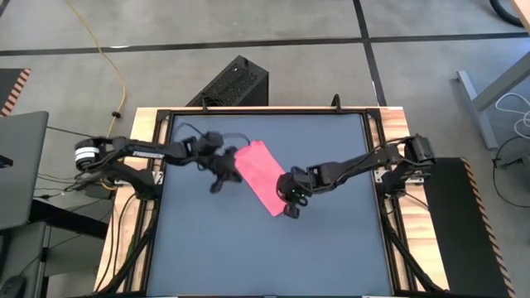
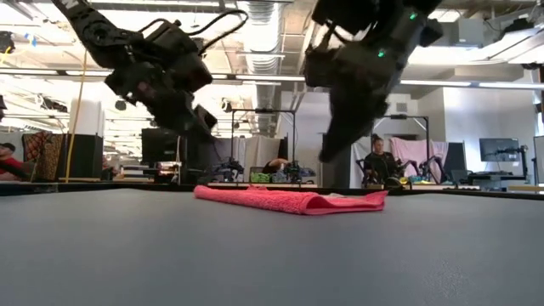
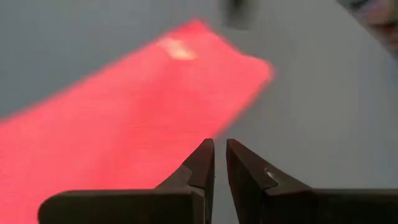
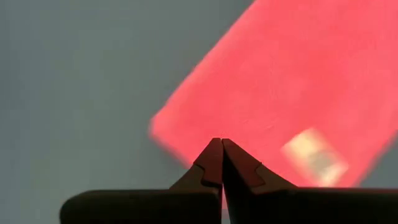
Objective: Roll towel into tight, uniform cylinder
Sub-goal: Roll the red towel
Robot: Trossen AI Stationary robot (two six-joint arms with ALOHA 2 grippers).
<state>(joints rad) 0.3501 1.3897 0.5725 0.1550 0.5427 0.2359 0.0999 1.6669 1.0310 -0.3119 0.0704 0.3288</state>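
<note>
The pink towel (image 1: 263, 178) lies flat on the dark grey table (image 1: 248, 257) as a folded strip, running slantwise from far left to near right. In the low view the towel (image 2: 289, 201) is a low flat band. Its white tag (image 4: 314, 155) shows near one end. My left gripper (image 1: 222, 175) hovers shut just left of the towel's far half, and my right gripper (image 1: 291, 203) hovers shut by its near end. Both my left gripper (image 2: 206, 134) and my right gripper (image 2: 327, 157) hang clear above the cloth. Nothing is between the fingers of either.
A black box (image 1: 233, 83) stands on the floor beyond the table's far edge. A black frame (image 1: 141, 124) borders the tabletop. Bare grey surface spreads near and to the right of the towel. People sit in the room behind (image 2: 378, 166).
</note>
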